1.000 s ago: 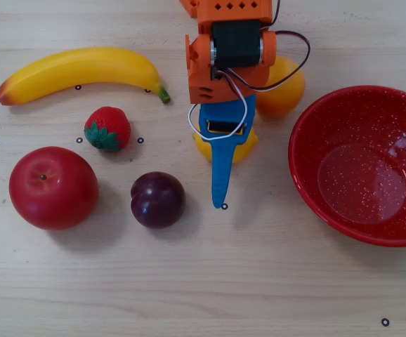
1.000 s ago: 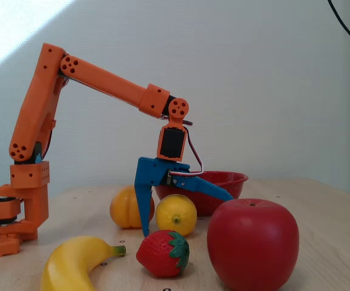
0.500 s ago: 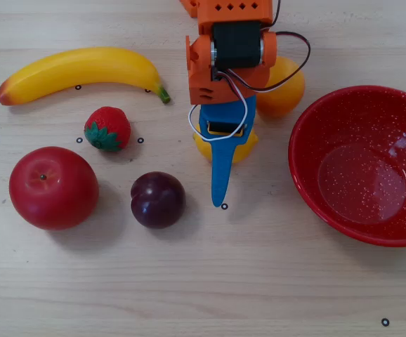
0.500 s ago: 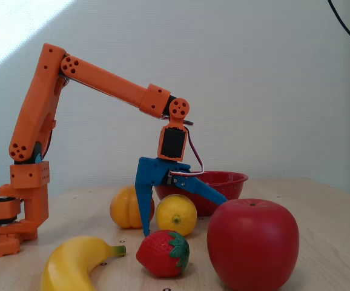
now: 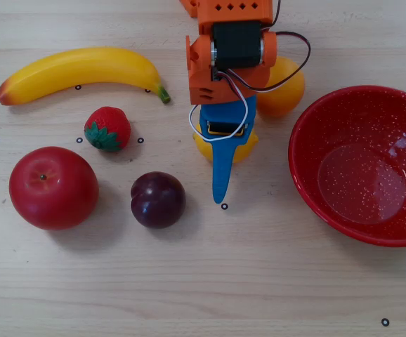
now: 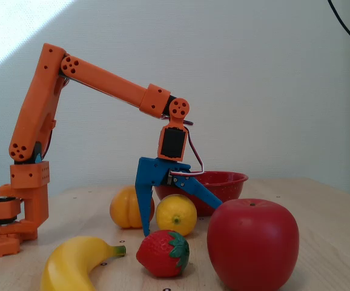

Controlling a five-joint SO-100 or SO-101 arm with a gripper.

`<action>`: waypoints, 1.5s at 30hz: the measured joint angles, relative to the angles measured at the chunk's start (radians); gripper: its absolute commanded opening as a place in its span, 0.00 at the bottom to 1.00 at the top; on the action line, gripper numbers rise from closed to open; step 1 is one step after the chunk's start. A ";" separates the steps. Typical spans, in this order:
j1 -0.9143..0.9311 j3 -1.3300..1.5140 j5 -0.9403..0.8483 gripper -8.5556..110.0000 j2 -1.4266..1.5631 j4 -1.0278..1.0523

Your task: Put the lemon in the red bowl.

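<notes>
The lemon (image 6: 176, 214), a small plain-yellow oval toy fruit, sits on the pale wooden table (image 5: 259, 281), and we see it between the two blue fingers of the orange arm's gripper (image 6: 181, 219). In the fixed view one finger (image 6: 143, 203) stands upright at the lemon's left side, while the other (image 6: 200, 191) slants out over its upper right, so we read the jaws as spread around the fruit, not clamped on it. From overhead the gripper (image 5: 222, 151) covers most of the lemon (image 5: 249, 145). Just behind it lies a rounder orange-tinted fruit (image 5: 286, 88). To the right in the overhead view stands the large glossy red speckled bowl (image 5: 308, 189). To the left lie a dark purple plum (image 5: 158, 199), a red strawberry (image 5: 107, 128), a red apple (image 5: 53, 187) and a long yellow banana (image 5: 80, 70).
</notes>
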 measured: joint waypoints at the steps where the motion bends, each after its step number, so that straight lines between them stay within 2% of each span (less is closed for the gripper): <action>1: 0.000 0.000 0.000 0.56 0.000 0.000; 17: 0.021 -0.020 0.008 0.55 -0.021 0.002; 26: 0.032 -0.026 0.006 0.49 -0.021 0.002; 45: 0.031 -0.043 0.002 0.43 -0.029 0.002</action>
